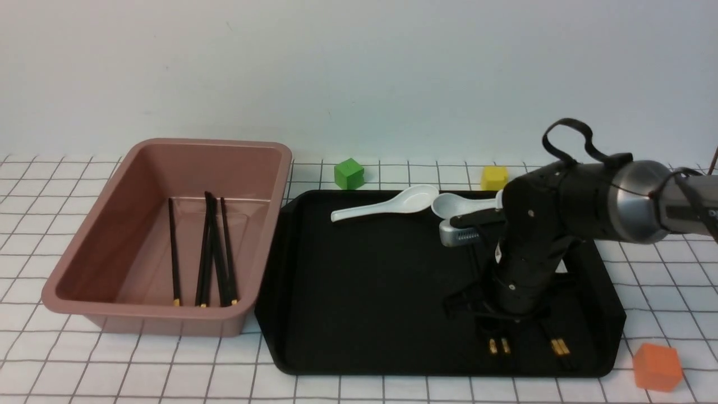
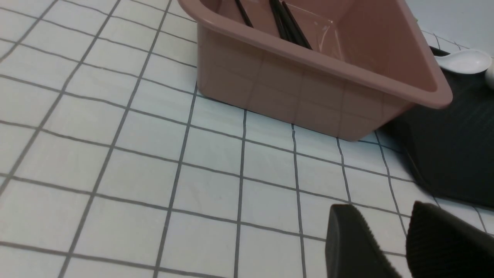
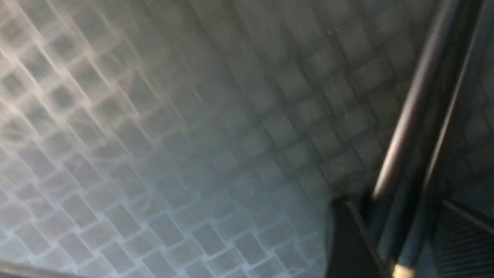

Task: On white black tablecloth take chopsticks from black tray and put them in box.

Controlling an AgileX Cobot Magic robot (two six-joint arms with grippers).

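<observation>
Although the right wrist view is blurred, the right gripper's [image 3: 389, 200] jaws stand narrow astride chopsticks [image 3: 403, 135] lying on the tray [image 1: 359, 292] near its front right rim. Whether they pinch, I cannot tell. The left gripper [image 2: 382, 206], jaws slightly parted and empty, hovers over tablecloth [image 2: 135, 154] near the box [image 1: 168, 317], where other chopsticks [image 1: 205, 252] lie. In the front view the wrist hides the right fingers.

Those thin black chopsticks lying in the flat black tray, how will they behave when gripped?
The thin black chopsticks look straight, so probably stiff and light. Their glossy sheen in the right wrist view suggests they may slip. Slim and side by side, they could roll apart.
</observation>
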